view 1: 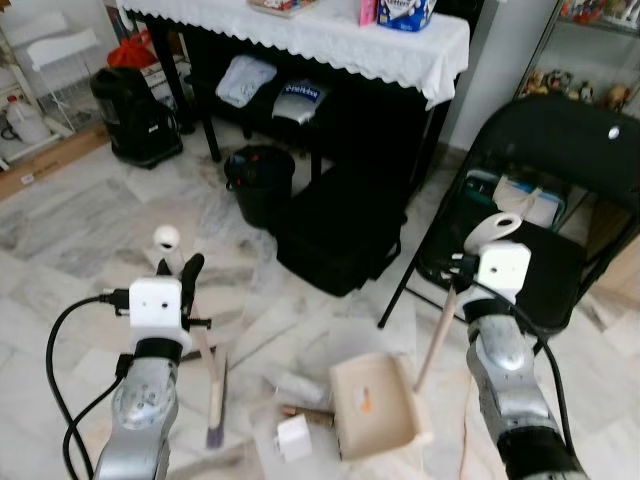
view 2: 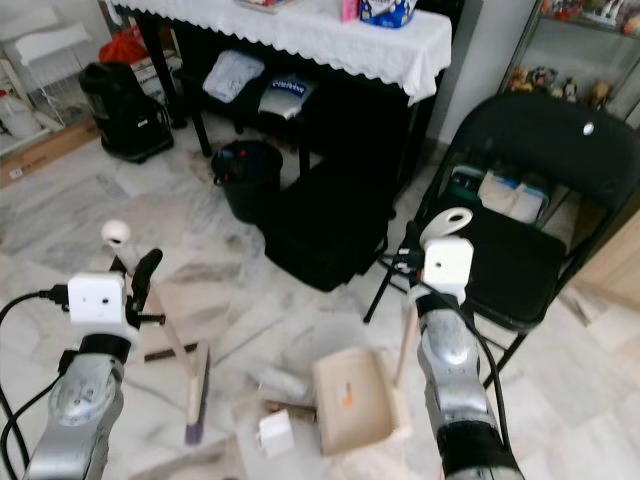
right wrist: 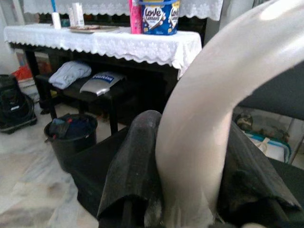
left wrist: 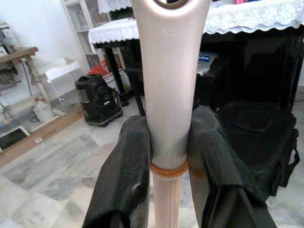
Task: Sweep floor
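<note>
Left end effector [view 1: 187, 275] clenched on pale pink plastic broom handle [left wrist: 169, 85], both black fingers [left wrist: 124, 175] pressed to its sides just above an orange ring; broom head [view 1: 215, 400] down on grey-white marble floor [view 1: 90, 230], handle leaning up toward the left arm. Right end effector [view 1: 470, 268] grasping cream curved top handle [right wrist: 213, 118] of beige long-handled dustpan [view 1: 375, 405]; pan sits flat on floor between the arms, open mouth toward the broom. Litter on floor just beside pan: small white box [view 1: 294, 438], brown stick-like scrap [view 1: 305, 412]. Black folding chair [view 1: 545, 200] behind right arm. Black bucket [view 1: 260, 180] and black bag [view 1: 335, 235] under table with white lace cloth [view 1: 330, 40]
</note>
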You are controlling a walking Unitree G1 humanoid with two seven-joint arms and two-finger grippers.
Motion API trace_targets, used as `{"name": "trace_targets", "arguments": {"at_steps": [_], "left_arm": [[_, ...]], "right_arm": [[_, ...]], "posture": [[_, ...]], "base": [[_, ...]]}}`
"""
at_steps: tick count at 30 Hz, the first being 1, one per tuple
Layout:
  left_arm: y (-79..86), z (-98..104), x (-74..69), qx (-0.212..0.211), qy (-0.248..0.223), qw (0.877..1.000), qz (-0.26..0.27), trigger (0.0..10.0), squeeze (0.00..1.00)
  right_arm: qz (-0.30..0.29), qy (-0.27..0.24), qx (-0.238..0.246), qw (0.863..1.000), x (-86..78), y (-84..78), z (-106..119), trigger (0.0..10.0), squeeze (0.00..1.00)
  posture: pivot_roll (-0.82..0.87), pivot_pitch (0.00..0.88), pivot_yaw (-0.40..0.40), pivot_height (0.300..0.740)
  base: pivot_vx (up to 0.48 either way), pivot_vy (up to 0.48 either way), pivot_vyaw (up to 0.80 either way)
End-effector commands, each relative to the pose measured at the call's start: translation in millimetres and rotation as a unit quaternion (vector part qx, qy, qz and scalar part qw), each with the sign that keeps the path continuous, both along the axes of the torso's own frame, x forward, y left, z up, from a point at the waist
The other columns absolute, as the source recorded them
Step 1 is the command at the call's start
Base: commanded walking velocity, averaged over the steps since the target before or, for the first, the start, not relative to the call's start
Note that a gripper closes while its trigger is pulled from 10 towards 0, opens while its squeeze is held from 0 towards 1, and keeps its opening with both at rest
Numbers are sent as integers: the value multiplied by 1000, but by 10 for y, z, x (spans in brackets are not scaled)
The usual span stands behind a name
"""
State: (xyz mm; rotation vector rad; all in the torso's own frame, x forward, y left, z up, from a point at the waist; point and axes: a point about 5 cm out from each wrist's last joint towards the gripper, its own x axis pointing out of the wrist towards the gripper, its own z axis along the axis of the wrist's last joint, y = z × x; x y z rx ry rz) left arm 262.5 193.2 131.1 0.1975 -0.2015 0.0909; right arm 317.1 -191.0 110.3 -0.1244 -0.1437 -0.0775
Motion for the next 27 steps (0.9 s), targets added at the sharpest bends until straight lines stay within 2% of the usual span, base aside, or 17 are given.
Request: {"name": "trace_targets", "arguments": {"at_steps": [1, 2, 9, 16, 23, 27], "left_arm": [[31, 68, 1, 15, -11, 1000, -1, 10000, 0], [49, 76, 2, 17, -11, 1000, 0, 10000, 0], [128, 100, -5, 27, -9, 1000, 3, 10000, 0], [175, 117, 1, 33, -7, 999, 0, 10000, 0], [194, 108, 0, 33, -5, 999, 1, 10000, 0], [191, 113, 1, 31, -6, 999, 1, 10000, 0]], "right_arm": [[-8, 0, -27, 1000, -14, -61, 3, 10000, 0], [-5, 6, -43, 999, -24, -72, -31, 10000, 0], [-36, 30, -61, 997, -79, -191, -151, 10000, 0], [-51, 40, -80, 995, -67, -247, -185, 10000, 0], [-66, 36, -126, 989, -48, -337, -140, 10000, 0], [-71, 23, -124, 989, -22, -358, -79, 10000, 0]], "posture": [[-19, 152, 31, 740], [-18, 156, 34, 740], [-3, 181, 41, 740], [2, 205, 43, 740], [-3, 208, 37, 740], [-7, 212, 29, 740]], "base": [[0, 0, 0], [0, 0, 0], [0, 0, 0], [0, 0, 0], [0, 0, 0], [0, 0, 0]]}}
